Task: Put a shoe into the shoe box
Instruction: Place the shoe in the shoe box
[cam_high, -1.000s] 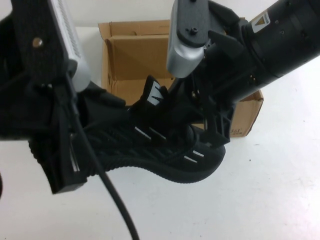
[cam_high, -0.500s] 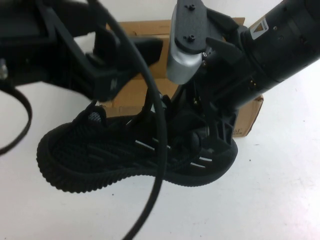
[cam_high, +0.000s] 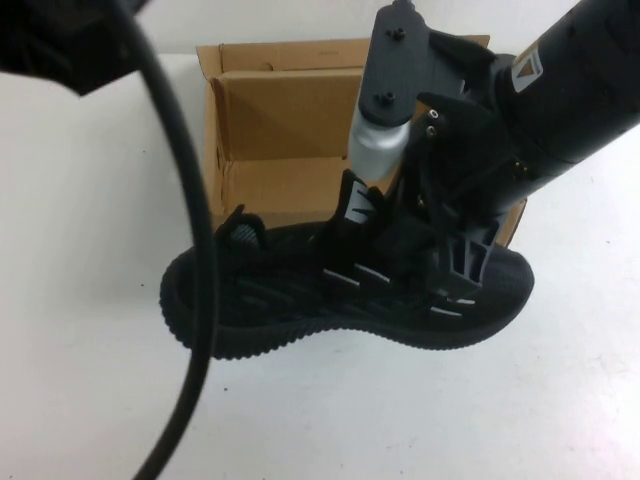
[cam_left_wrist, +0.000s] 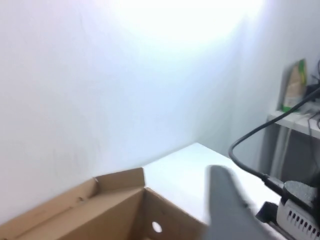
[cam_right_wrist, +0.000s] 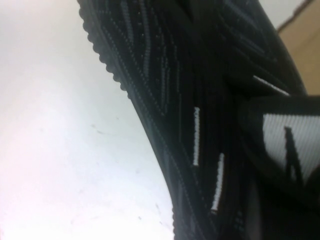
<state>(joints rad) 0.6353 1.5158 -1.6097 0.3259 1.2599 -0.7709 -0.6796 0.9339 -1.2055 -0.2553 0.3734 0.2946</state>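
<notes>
The black shoe (cam_high: 270, 290) is held up in the air just in front of the brown shoe box (cam_high: 280, 120), sole edge toward me, toe to the right. My right gripper (cam_high: 440, 265) is shut on the shoe's middle, near the white-logo tongue (cam_high: 362, 205). The right wrist view shows the shoe (cam_right_wrist: 165, 75) close up with its white dashes, and a corner of the box (cam_right_wrist: 305, 35). My left gripper is out of the high view; only its arm (cam_high: 60, 40) and cable (cam_high: 195, 260) show at the top left. The left wrist view looks over the box (cam_left_wrist: 100, 210).
The box stands open at the back of the white table (cam_high: 90, 330), its flaps (cam_high: 210, 60) up. The left arm's black cable hangs across the left side, in front of the shoe's heel. A shelf with items (cam_left_wrist: 295, 100) stands beyond the table.
The left arm has let go of the shoe's heel and swung up and away to the top left. The right gripper has carried the shoe to the right.
</notes>
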